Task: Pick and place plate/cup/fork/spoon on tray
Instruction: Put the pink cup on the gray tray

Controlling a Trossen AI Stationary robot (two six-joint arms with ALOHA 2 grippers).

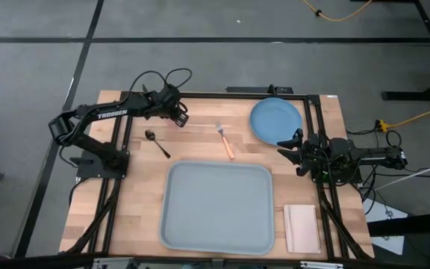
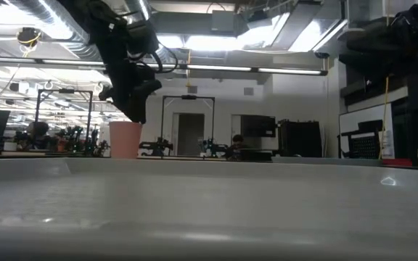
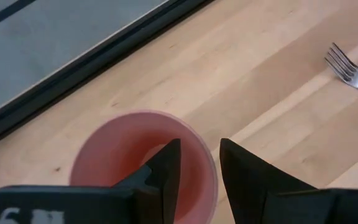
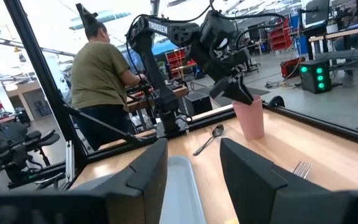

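We see a pale wooden table point(image 1: 200, 149) on grey floor, workshop benches and a person point(image 4: 101, 87) beyond. The left gripper point(image 3: 199, 163) straddles the cup's point(image 3: 120, 152) rim at the far edge, fingers narrowly parted. The right gripper point(image 1: 290, 149) waits with jaws apart beside the plate point(image 1: 275, 119). Fork point(image 1: 225, 140) and spoon point(image 1: 156, 142) lie beyond the tray point(image 1: 216, 207)

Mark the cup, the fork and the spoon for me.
cup point(image 4: 251, 118), right wrist view, on its pink side wall.
fork point(image 1: 229, 148), high view, on the orange handle.
spoon point(image 1: 149, 135), high view, on the oval bowl.
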